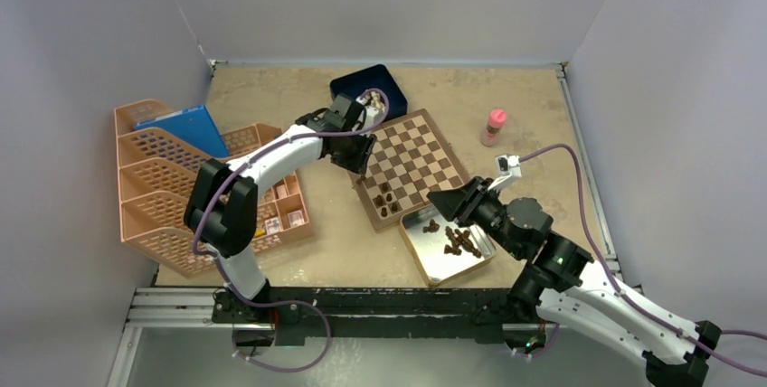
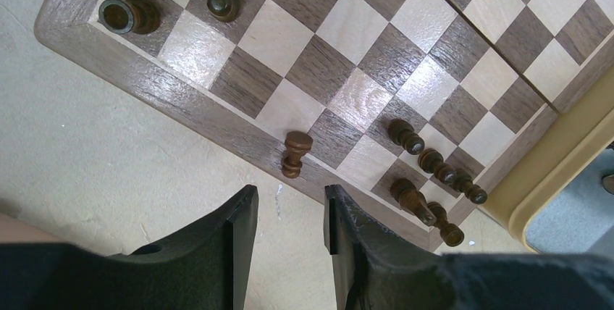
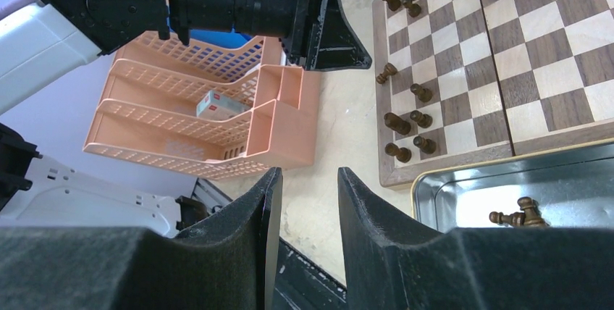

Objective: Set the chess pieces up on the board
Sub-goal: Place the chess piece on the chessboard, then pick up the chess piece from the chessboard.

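1. The left gripper (image 2: 289, 194) has its jaws spread with nothing between them. It hangs over the table (image 2: 108, 165), just off the near border of the board (image 2: 362, 35).
2. Right ahead of its fingertips, a dark pawn (image 2: 297, 152) seems to lie tipped over, partly on the border and partly on an edge square.
3. Likely step: stand that pawn up. Straddle its head, pinch lightly, set its base flat in the middle of a square, then open and lift straight up.
4. Keep clear of the five chess pieces (image 2: 434, 165) crowded near the corner; a sideways swing could topple them.
5. The right gripper (image 3: 308, 176) is also spread and empty. It is over the tin (image 3: 478, 187), where more dark pieces wait.
6. Most squares are bare, so the setup looks early.
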You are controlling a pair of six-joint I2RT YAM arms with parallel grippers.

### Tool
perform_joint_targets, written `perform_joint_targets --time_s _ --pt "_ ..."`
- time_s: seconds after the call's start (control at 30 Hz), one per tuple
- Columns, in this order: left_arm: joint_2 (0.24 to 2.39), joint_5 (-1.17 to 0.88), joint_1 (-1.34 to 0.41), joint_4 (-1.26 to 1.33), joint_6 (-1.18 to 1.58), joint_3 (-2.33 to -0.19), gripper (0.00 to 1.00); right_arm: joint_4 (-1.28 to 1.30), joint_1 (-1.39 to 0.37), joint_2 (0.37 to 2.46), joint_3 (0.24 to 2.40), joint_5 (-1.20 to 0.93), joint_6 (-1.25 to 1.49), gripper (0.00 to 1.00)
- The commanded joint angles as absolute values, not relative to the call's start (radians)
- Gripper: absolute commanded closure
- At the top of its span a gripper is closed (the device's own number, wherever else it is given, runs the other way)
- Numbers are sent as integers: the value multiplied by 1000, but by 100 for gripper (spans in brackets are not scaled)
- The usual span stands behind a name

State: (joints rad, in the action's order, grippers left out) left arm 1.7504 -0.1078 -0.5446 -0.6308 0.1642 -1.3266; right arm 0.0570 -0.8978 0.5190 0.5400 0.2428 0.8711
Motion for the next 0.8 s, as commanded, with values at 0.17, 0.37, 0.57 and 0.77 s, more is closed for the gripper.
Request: perform_joint_targets --time_s 0.17,0.37,0.57,0.77 --pt "1799 -138 -539 -589 144 -1383 62 5 -901 520 578 236 849 63" --pt "1861 -126 -539 -600 152 -1434 64 5 -902 520 581 239 848 63" --pt "1898 -124 -539 -601 152 -1438 68 14 -902 514 588 250 846 63" --pt "1924 -129 -540 -601 145 -1440 69 15 -902 510 586 253 848 63"
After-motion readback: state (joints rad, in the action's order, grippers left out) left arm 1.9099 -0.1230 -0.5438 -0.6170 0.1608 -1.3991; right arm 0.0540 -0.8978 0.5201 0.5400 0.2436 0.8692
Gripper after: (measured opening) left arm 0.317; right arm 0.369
